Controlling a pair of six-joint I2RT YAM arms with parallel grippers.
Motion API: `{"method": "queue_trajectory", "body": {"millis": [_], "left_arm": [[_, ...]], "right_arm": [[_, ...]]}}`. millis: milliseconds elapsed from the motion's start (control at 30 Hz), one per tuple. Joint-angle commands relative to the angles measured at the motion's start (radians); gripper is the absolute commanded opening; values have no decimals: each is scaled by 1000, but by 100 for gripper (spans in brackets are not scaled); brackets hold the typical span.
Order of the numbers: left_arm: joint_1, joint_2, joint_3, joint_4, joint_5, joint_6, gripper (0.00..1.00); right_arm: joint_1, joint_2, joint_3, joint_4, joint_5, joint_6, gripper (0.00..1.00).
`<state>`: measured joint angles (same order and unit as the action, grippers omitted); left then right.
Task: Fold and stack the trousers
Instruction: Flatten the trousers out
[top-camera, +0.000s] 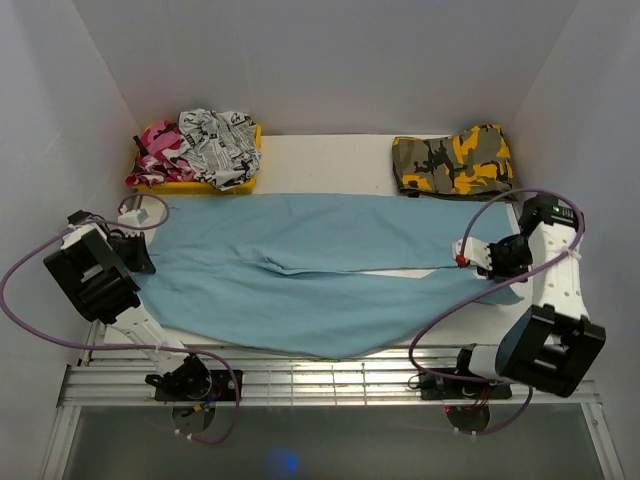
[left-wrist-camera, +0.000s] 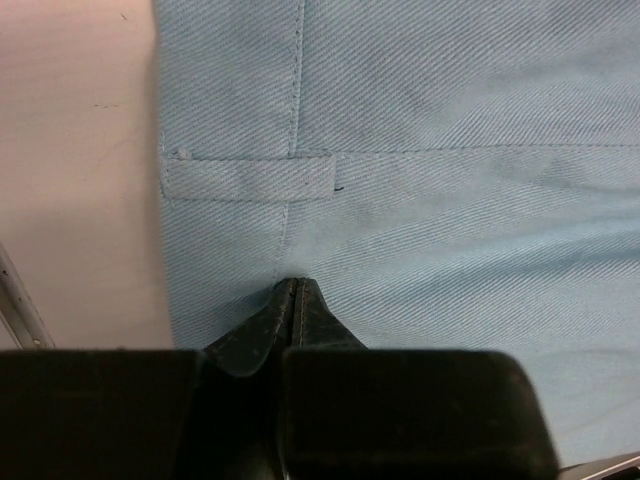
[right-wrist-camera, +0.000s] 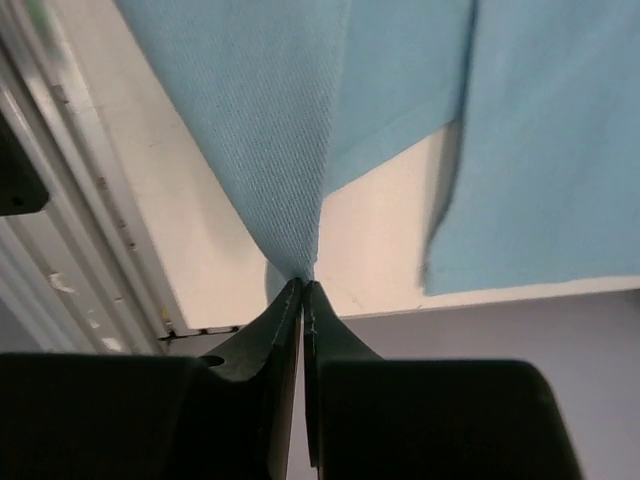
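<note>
One pair of plain light-blue soft cloth trousers lies spread across the white counter, waist toward the left arm and legs toward the right. Print on the crumpled black-and-white cloth at the far left is too small to read. The left gripper has its fingers pressed together, tips touching the trousers just beside a belt loop; whether cloth is caught between them cannot be told. The right gripper is closed tight, pinching a raised fold of a trouser leg near the counter's edge.
</note>
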<state>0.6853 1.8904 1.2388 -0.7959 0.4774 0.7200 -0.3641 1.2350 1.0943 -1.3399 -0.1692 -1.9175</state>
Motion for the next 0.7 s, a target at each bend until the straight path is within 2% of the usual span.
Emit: {"method": "queue_trajectory", "body": {"millis": [0, 67, 100, 200, 267, 300, 333, 400, 433, 467, 500, 567, 633, 667], "left_arm": [[7, 29, 22, 41, -51, 19, 10], [7, 29, 33, 35, -57, 19, 7], [7, 24, 34, 34, -62, 21, 7], [7, 13, 31, 34, -74, 22, 5], [7, 7, 25, 32, -82, 19, 4], [7, -2, 21, 34, -80, 19, 4], [7, -5, 14, 32, -80, 18, 4], [7, -11, 10, 32, -77, 13, 4], [7, -14, 8, 31, -77, 13, 5], [7, -14, 5, 32, -76, 7, 5], [7, -13, 4, 29, -72, 4, 5], [7, -14, -4, 29, -71, 2, 6], [7, -17, -7, 30, -65, -1, 6], [7, -19, -10, 32, -62, -4, 7]], "right_arm": [[141, 255, 178, 28, -10, 254, 8], [217, 384, 251, 28, 5, 346, 8], [249, 511, 321, 28, 28, 410, 8], [281, 734, 444, 30, 59, 475, 8], [289, 823, 609, 30, 30, 546, 8], [294, 886, 660, 33, 24, 570, 14], [298, 908, 755, 31, 8, 625, 31], [288, 917, 824, 44, -58, 678, 43], [278, 907, 852, 44, -79, 701, 62], [266, 885, 889, 50, -136, 739, 77], [249, 829, 897, 62, -168, 765, 86], [173, 755, 865, 88, -254, 836, 92], [61, 640, 796, 143, -300, 908, 91], [21, 600, 697, 148, -361, 938, 91]]}}
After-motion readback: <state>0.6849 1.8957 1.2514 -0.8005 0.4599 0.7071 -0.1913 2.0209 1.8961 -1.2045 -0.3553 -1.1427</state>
